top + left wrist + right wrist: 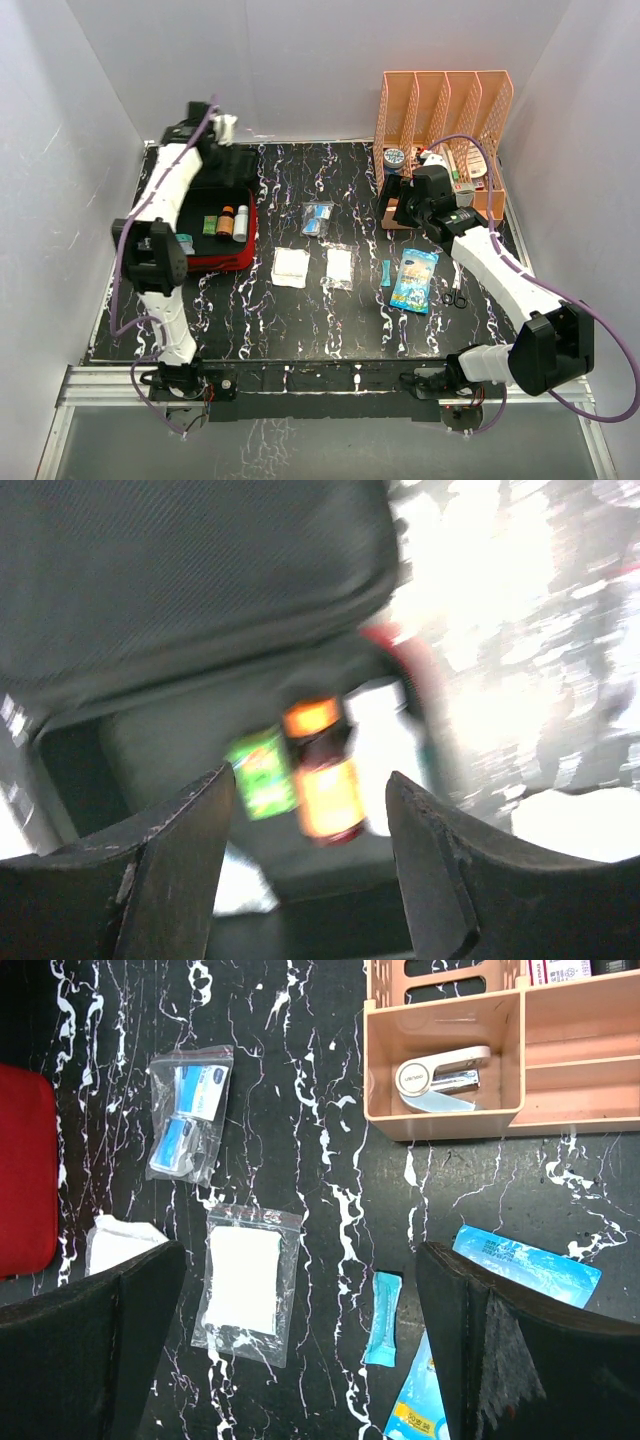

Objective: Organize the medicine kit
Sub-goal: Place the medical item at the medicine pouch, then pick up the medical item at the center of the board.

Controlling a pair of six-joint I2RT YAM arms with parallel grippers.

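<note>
Counter point(300, 330): gauze bags point(339, 268) and blue packet point(415, 280) lie loose at centre
Medicine kit point(225, 258): lid open, at counter's left side, bottles point(226, 221) inside
Left hand point(308, 790): fingers apart, empty, above kit
Right hand point(300, 1260): wide open, empty, near file rack point(445, 110)

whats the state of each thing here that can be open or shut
medicine kit: open, lid raised, bottles inside
left pincer: open, empty, over the kit
right pincer: open, empty
stapler: closed, lying in the file rack
</note>
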